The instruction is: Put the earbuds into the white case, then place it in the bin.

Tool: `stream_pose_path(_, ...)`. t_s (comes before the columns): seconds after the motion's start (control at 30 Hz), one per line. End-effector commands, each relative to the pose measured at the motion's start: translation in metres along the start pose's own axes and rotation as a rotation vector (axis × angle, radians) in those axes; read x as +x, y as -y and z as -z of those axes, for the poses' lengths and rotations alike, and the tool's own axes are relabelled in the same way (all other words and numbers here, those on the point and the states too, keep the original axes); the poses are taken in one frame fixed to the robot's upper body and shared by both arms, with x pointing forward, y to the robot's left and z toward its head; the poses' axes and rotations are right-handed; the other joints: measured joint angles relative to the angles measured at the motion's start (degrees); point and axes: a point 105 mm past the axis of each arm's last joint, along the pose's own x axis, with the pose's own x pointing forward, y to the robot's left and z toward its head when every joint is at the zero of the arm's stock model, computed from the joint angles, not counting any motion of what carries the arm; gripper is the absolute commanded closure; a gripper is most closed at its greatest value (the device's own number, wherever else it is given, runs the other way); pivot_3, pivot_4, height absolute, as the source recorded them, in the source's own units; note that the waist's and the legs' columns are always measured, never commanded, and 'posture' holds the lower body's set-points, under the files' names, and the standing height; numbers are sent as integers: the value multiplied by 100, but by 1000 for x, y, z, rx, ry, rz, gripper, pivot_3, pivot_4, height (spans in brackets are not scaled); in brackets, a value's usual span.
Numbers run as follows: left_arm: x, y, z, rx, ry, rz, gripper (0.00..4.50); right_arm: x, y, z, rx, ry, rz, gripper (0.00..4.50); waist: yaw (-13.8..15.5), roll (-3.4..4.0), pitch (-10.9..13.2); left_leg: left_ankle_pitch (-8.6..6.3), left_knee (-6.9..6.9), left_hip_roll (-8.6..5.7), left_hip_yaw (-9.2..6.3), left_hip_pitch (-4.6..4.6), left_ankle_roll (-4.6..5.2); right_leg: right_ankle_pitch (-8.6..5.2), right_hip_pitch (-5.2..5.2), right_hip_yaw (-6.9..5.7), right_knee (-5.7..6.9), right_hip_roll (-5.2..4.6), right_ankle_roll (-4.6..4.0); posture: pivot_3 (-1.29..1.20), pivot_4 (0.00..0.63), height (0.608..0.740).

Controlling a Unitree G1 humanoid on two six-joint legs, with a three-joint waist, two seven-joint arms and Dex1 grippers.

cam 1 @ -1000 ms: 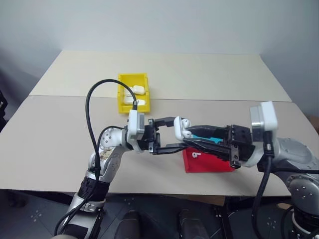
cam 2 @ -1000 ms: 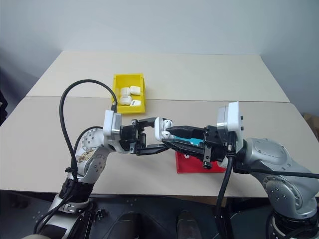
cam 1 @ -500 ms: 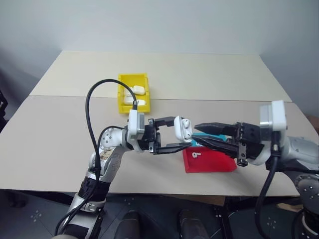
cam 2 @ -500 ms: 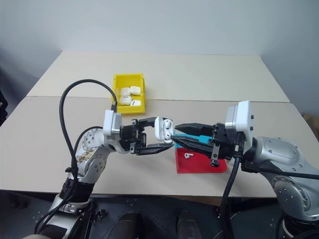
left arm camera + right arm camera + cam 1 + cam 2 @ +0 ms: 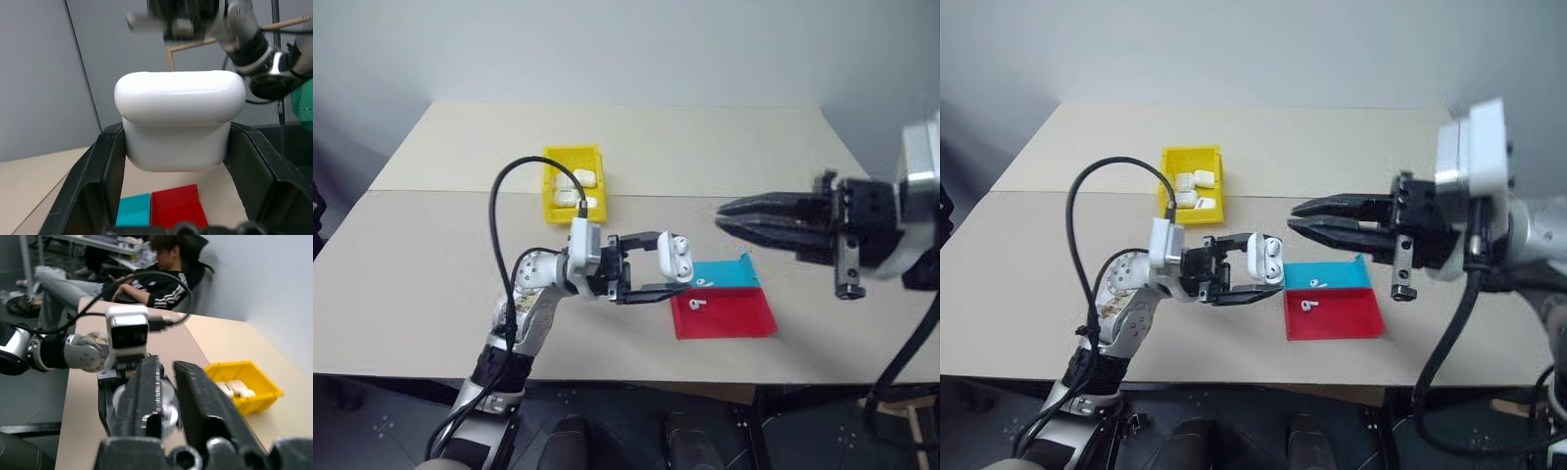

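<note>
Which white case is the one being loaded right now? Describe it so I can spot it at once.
Start at the beige table and find the left gripper in front of the yellow bin. The white case is clamped between its black fingers, above the table beside the red-and-blue tray. The other cases lie in the bin.

My bench is a pale beige table (image 5: 431, 264) made of two tops butted together, seam running across. Plain grey-white wall (image 5: 626, 44) behind it, evenly lit. Dark floor (image 5: 391, 431) below the front edge. From my right wrist: a person (image 5: 146, 276) seated in a chair beyond the table end.
</note>
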Motion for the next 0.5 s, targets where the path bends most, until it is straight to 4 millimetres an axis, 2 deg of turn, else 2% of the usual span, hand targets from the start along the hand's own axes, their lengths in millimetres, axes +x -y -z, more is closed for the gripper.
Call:
stream_pose_path(0.03,7,-2,-2,68,-13,35,1722,21,4,8,-28,-139,-44,4487,-5,1,0,0,0,-1,4,-2,0,0,-6,3,0,-2,0,0,150,740)
stream_pose_path(0.3,14,-7,8,101,-45,23,1722,53,5,19,-107,-224,-139,4487,37,1,0,0,1,-1,1,-19,0,1,-15,-3,-5,-4,2,0,150,740)
stream_pose_path(0.5,14,-6,8,104,-40,8,1722,61,0,37,-151,-286,-205,4487,33,1,0,0,1,0,1,-18,0,1,-17,-3,-1,-3,1,0,150,740)
